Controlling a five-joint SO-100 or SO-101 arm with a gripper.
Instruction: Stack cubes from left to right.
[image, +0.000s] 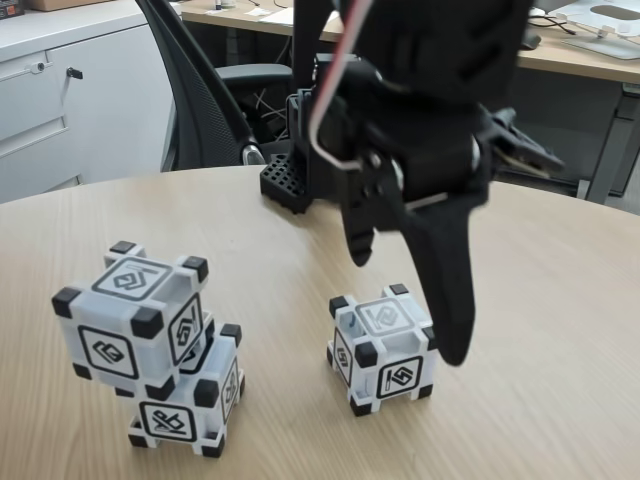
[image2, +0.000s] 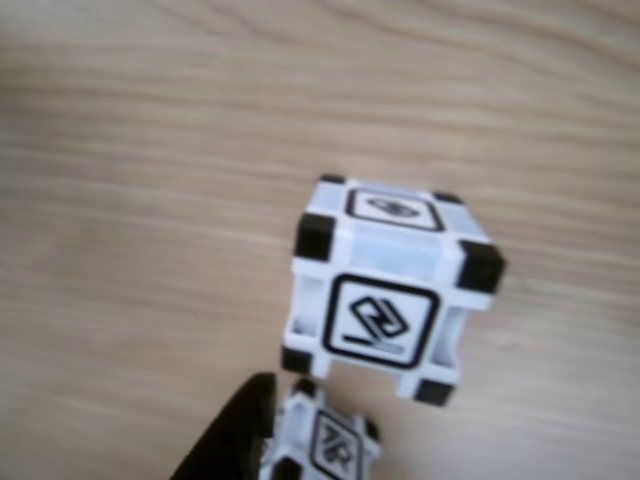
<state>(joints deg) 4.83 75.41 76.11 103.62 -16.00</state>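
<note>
In the fixed view, two cubes already form a stack at the near left of the round wooden table (image: 560, 300): the top cube (image: 130, 315) sits skewed and overhanging on the bottom cube (image: 185, 405), while the single cube (image: 382, 348) stands alone right of them, near the middle. The black gripper (image: 405, 300) hangs just above and beside that lone cube with its jaws spread and nothing between them, the long finger (image: 445, 290) reaching down past the cube's right side. These cubes look like rigid, light, hollow plastic, smooth on the white faces (so likely a bit slippery); the sensible hold is across two opposite flat faces, between the black corner blocks. The other view is blurred and shows the lone cube (image2: 390, 290) and part of a stacked cube (image2: 325, 445), which the lower edge cuts off. The arm's upper part is cropped and dark, and the stack's contact patch is hard to make out.
</note>
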